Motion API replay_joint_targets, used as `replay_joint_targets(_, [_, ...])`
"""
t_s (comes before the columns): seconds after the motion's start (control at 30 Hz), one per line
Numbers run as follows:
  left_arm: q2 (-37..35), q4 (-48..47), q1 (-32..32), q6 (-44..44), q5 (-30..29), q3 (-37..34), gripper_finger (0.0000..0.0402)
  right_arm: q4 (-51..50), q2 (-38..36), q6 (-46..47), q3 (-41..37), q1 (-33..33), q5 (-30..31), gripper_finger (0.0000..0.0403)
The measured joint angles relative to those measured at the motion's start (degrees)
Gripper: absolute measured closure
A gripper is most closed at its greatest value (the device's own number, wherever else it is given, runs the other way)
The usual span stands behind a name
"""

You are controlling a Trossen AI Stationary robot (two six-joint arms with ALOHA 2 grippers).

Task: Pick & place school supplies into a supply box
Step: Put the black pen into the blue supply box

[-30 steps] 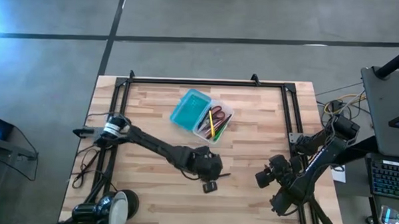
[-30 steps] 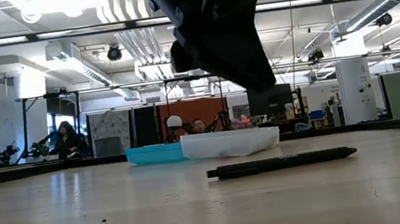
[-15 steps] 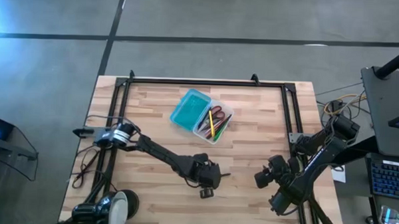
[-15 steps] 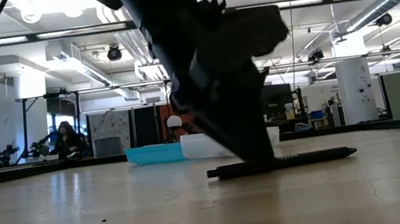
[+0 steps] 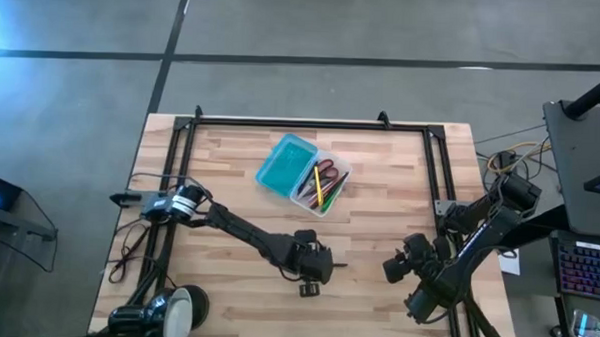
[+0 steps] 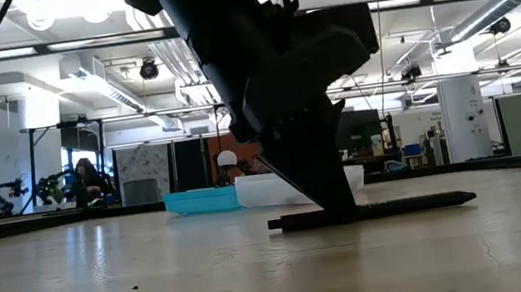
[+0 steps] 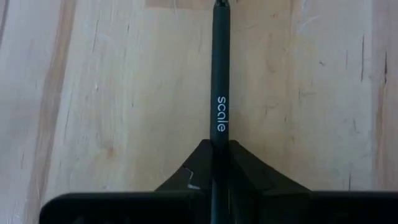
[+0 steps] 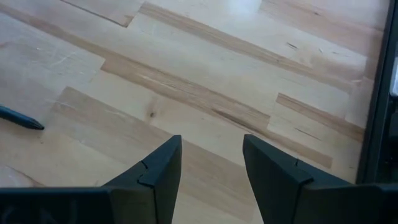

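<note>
A black pen (image 7: 219, 74) printed "scale" lies on the wood table near its front middle, also seen in the low view as a black pen (image 6: 400, 206). My left gripper (image 5: 311, 271) is down on it, shut on the pen. The supply box (image 5: 285, 165) lies open farther back, its teal half beside the clear half (image 5: 321, 184), which holds red-handled scissors and several coloured pens. My right gripper (image 8: 211, 165) hovers open near the table's right side, with one pen tip (image 8: 25, 121) showing far off. My left gripper pinches the black pen between its two fingers (image 7: 249, 171), on the barrel just behind the printed word (image 7: 219, 134). The fingers come from above, slanting down, and close across the pen. The pen lies flat on the table (image 6: 419, 204), its length reaching out past the fingers.
A black metal frame (image 5: 312, 122) runs along the table's far edge and both sides. Bare wood (image 5: 390, 182) stretches between the box and my right arm. A computer keyboard and cables sit off the table's right edge. People show in the room far behind.
My left gripper has come down from above the table onto the black pen and moved slightly toward the near edge. The pen's free end has shifted a little along the table.
</note>
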Motion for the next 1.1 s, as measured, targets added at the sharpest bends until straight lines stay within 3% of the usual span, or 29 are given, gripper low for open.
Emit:
replay_joint_targets(0.33, [-3.1,-4.4,2.5,-4.2,4.6,3.4,0.039,-0.1,0.0,0.0,-0.3,0.0,0.0,0.0238])
replay_joint_targets(0.6, [-9.2,-9.4,8.4,-5.8,-2.7,11.1,0.0393,-0.3,0.0,1.1,-0.4,0.0,0.0,0.0239])
replay_joint_targets(0.83, [-12.6,-11.8,18.4,-11.0,-9.9,11.4,0.0393,-0.1,0.1,2.2,-0.4,0.0,0.0,0.0239])
replay_joint_targets(1.0, [-10.9,-11.2,23.8,-12.1,-5.8,10.8,0.0393,0.2,0.1,2.4,-0.4,0.0,0.0,0.0239])
replay_joint_targets(1.1, [-9.4,-12.7,24.8,-12.2,-3.2,10.6,0.0373,0.5,0.1,2.4,-0.4,0.0,0.0,0.0239])
